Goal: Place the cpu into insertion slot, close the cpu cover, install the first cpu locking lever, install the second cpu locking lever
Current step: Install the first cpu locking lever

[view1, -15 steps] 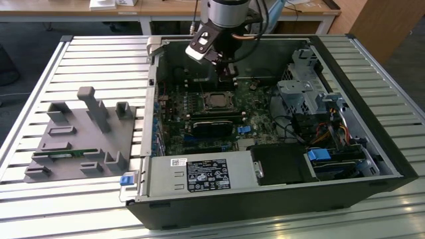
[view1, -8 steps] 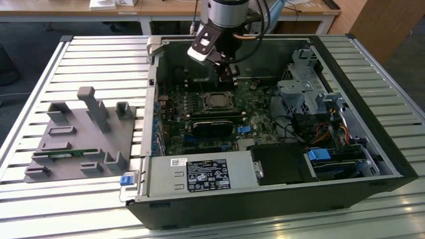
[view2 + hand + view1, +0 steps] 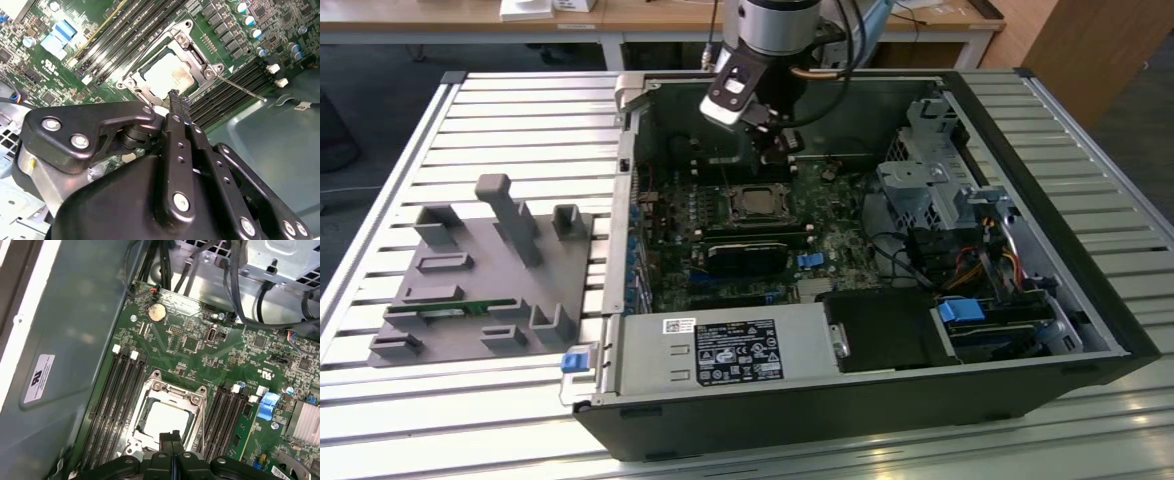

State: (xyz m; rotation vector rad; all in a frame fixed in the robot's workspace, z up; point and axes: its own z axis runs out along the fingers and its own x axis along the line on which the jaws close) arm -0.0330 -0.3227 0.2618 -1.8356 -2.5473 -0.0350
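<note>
In the exterior view the gripper hangs in the upper middle of the frame, inside the open computer case and just above the green board. Below it the cpu lies flat in the insertion slot. In the second wrist view the jaws stand closed tip to tip with nothing between them. They are poised close over the cpu cover, which lies down around the chip, while a thin metal lever juts out free across the memory slots. In the first wrist view the closed tips hover over the edge of the chip's pale top. The chip is likely light, stiff and smooth-topped, fragile underneath, and best taken by opposite edges. The lever looks like springy wire, best pushed near its free end.
</note>
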